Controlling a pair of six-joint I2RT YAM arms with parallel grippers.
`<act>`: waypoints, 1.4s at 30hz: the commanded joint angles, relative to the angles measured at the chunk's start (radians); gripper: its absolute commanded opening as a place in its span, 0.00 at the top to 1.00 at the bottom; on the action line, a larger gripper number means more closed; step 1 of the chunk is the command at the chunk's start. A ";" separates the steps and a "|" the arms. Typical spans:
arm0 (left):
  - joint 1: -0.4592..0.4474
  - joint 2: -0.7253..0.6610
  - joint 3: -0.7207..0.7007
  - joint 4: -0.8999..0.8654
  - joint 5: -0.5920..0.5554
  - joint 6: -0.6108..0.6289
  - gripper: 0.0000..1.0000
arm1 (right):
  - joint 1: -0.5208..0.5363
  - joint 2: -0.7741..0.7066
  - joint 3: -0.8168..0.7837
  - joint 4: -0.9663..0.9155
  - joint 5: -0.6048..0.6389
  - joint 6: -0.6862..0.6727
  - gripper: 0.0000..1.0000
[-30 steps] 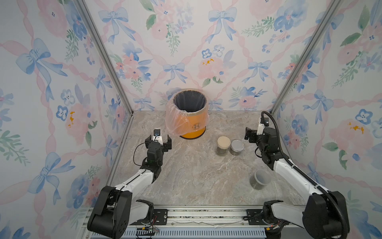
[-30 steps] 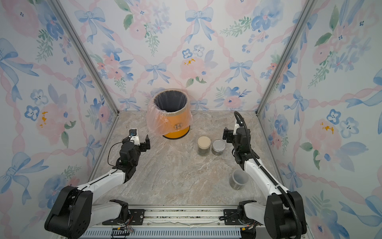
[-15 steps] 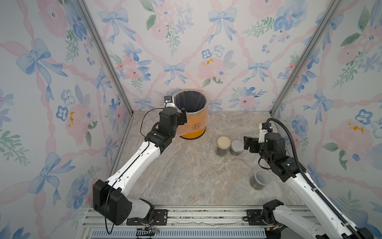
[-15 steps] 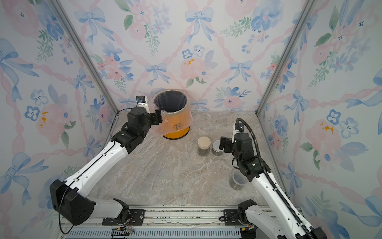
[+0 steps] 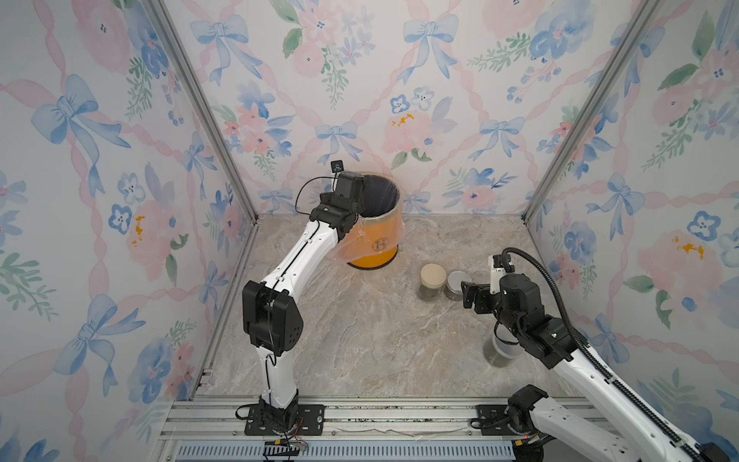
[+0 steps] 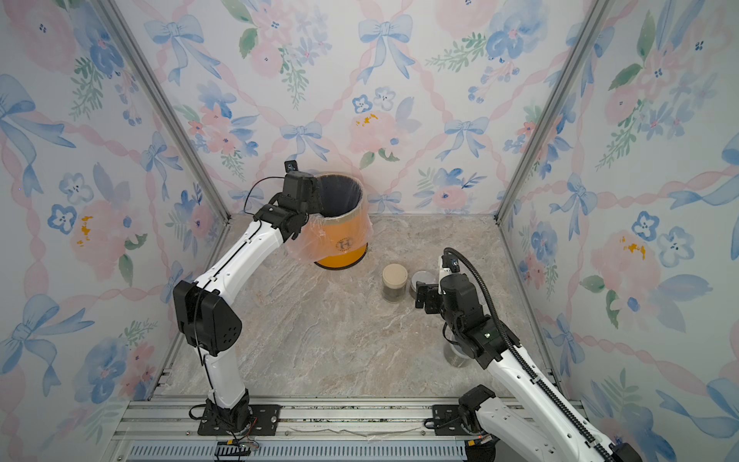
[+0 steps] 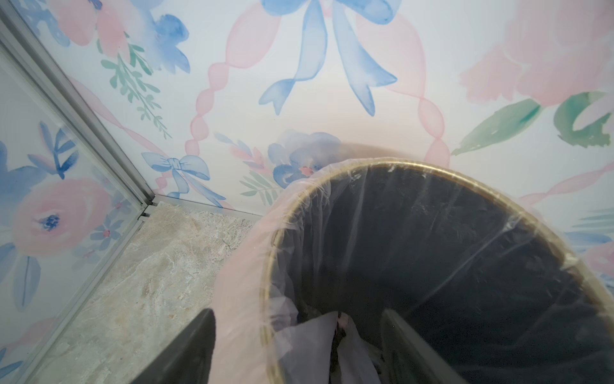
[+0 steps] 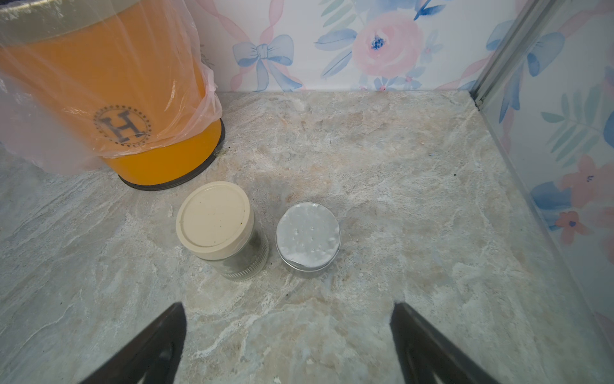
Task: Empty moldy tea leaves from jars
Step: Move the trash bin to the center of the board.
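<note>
Two jars stand side by side on the marble table: a beige-lidded jar (image 5: 432, 282) (image 8: 216, 219) with dark tea leaves (image 8: 246, 259) showing through its wall, and a lower silver-lidded jar (image 5: 456, 284) (image 8: 308, 232). A third jar (image 5: 498, 352) with a greyish lid stands nearer the front, partly hidden by the right arm. My right gripper (image 5: 467, 296) (image 8: 287, 309) is open and empty, just short of the silver-lidded jar. My left gripper (image 5: 360, 204) (image 7: 297, 314) is still open, closing astride the rim of the orange bin (image 5: 376, 236) (image 7: 382, 163), one finger outside on the liner and one inside.
The bin stands at the back, left of centre, wrapped in a loose pink plastic liner (image 8: 186, 109). Floral walls close the table on three sides. Bare marble (image 5: 360, 328) lies between the two arms.
My left arm has risen from the front left of the table to the bin and its jaws have begun to narrow over the rim. The right arm has swung in towards the silver-lidded jar, still open.
</note>
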 commanded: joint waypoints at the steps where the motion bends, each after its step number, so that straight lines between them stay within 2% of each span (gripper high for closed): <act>1: 0.035 0.051 0.066 -0.088 0.017 -0.079 0.27 | 0.024 0.013 -0.016 -0.011 0.018 0.013 0.03; 8: 0.060 0.129 0.119 -0.129 0.073 -0.103 0.33 | 0.057 0.065 0.013 -0.013 0.025 0.000 0.03; 12: 0.076 0.156 0.124 -0.129 0.113 -0.112 0.39 | 0.086 0.079 0.034 -0.020 0.036 -0.002 0.03; 17: 0.086 0.172 0.136 -0.129 0.124 -0.087 0.53 | 0.126 0.111 0.058 -0.044 0.052 -0.008 0.03; 20: 0.086 0.166 0.130 -0.128 0.125 -0.066 0.65 | 0.142 0.121 0.071 -0.056 0.059 -0.009 0.03; 31: 0.077 0.097 0.074 -0.128 0.138 0.014 0.95 | 0.175 0.144 0.121 -0.100 0.072 -0.003 0.03; 34: 0.071 0.063 0.039 -0.128 0.121 0.037 1.00 | 0.175 0.147 0.138 -0.119 0.071 -0.008 0.04; 42: 0.068 -0.083 -0.134 -0.126 0.149 0.043 1.00 | 0.152 0.158 0.178 -0.153 0.018 -0.009 0.03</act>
